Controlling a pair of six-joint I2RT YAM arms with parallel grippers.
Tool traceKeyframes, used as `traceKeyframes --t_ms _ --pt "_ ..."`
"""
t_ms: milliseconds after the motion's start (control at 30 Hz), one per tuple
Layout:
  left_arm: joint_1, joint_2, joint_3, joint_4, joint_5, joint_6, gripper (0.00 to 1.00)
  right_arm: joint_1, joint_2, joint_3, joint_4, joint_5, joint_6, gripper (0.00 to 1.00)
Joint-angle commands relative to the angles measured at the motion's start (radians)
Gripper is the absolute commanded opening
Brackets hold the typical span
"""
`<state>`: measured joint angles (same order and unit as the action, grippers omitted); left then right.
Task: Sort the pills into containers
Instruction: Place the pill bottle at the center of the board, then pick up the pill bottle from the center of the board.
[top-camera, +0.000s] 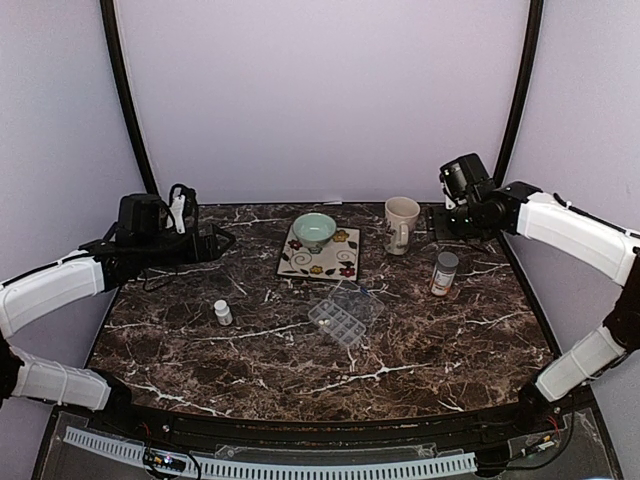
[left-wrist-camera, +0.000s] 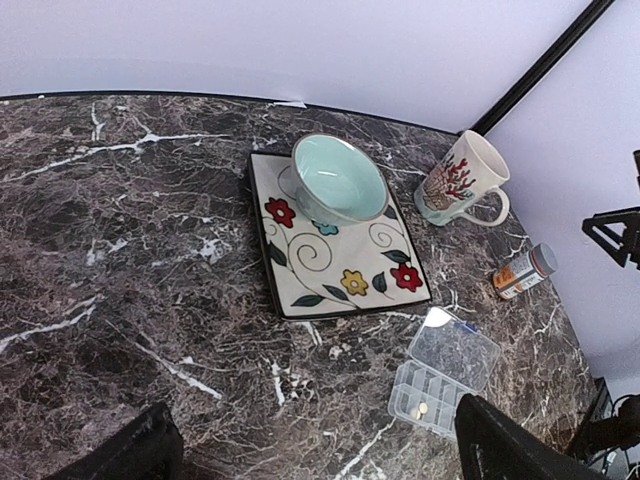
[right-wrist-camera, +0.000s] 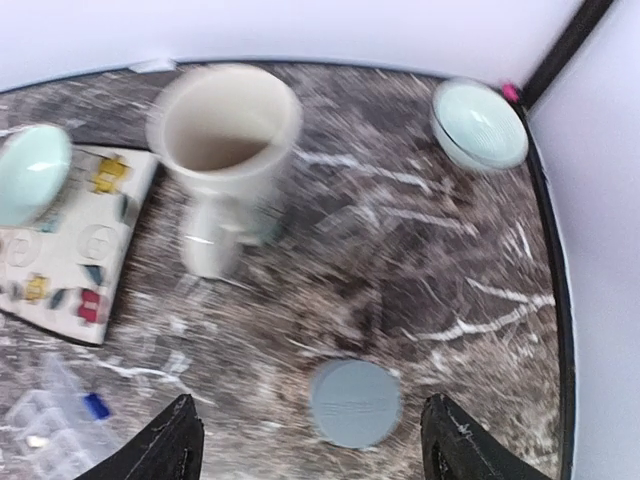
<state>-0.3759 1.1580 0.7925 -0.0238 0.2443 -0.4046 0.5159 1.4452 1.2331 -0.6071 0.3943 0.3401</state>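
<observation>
The clear pill box lies mid-table with its lid open; its compartments run in two rows. In the left wrist view the pill box holds two pale pills in one near compartment. My left gripper is open and empty, raised at the far left, well away from the box; its midpoint sits low in its own view. My right gripper is open and empty at the far right. In the right wrist view it hovers above the orange bottle's grey cap; that view is blurred.
An orange grey-capped bottle stands right of the box, a tiny white bottle left of it. A teal bowl sits on a flowered plate; a mug stands beside it. A second pale bowl sits at the far right corner.
</observation>
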Motion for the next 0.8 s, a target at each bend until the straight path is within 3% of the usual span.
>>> traceKeyframes --t_ms 0,367,767 --pt "0.035 -0.052 -0.037 0.009 -0.025 -0.018 0.98 0.121 0.001 0.097 -0.021 0.052 -0.018 0.74" --pt "0.132 -0.182 -0.170 0.013 -0.119 -0.169 0.96 0.428 0.312 0.386 -0.007 0.009 -0.050 0.71" --pt "0.190 -0.327 -0.262 -0.031 -0.185 -0.284 0.93 0.589 0.642 0.714 0.086 -0.182 -0.081 0.70"
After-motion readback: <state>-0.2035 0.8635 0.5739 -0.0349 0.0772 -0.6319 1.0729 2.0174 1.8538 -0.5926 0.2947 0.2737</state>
